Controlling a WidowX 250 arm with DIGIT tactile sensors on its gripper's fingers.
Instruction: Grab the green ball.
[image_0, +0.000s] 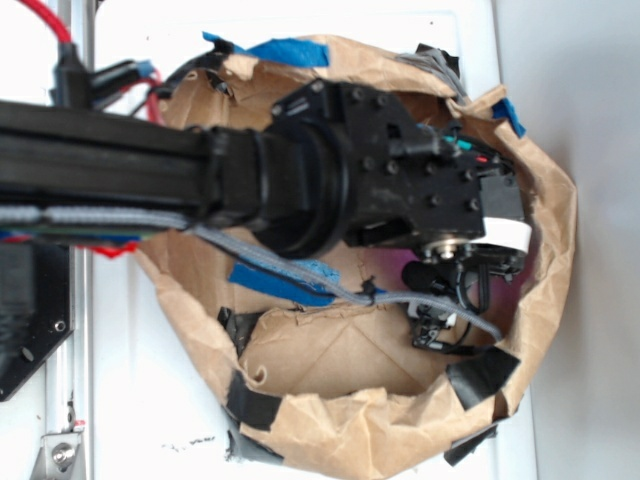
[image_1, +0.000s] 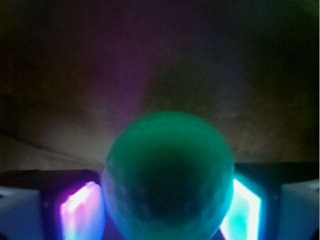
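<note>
honestly, your main risk here is the ball (image_1: 169, 175) squirting out: it is round and smooth-sided, and from the wrist view the two lit pads (image_1: 82, 210) sit right at its left and right flanks, low on the sphere. if the pinch lands off the widest line, i'd expect it to pop forward or roll off along the bag (image_0: 400, 420) floor. the paper looks soft and creased, so a push down could also dent the floor and let the ball slip under the fingers.

the gripper (image_1: 165, 215) looks closed around the ball, pads touching or all but touching its sides; i can't confirm a firm hold from these pictures. a lift that is too quick would test that.

in the exterior view the arm (image_0: 330, 170) reaches down inside the brown bag and hides the ball completely, so you only have the wrist camera to judge by.

the ball itself fills the lower middle of the wrist view: green, dark at its centre, faint dimples near the lower left edge, glowing at the rim from the pad lights.
</note>
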